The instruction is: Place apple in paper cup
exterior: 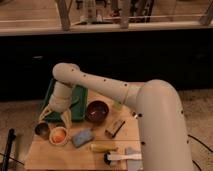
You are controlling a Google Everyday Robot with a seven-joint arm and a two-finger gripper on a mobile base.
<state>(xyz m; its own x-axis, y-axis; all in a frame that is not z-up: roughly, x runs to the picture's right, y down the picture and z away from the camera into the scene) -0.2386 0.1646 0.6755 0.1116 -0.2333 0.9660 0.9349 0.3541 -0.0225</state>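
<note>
Nearest the camera, a white-handled brush (122,157) and a yellow banana-like item (102,147) lay on the wooden table (42,155). Beyond them the apple (58,135) sat within the paper cup (58,142), beside a small metallic cup (42,130). The gripper (54,116) hung directly above, just behind the apple; its fingers appeared parted and holding nothing. The fingers were well clear of the rim of the light cup. Farther back stood a dark red bowl (97,111) and a green tray (80,102)
</note>
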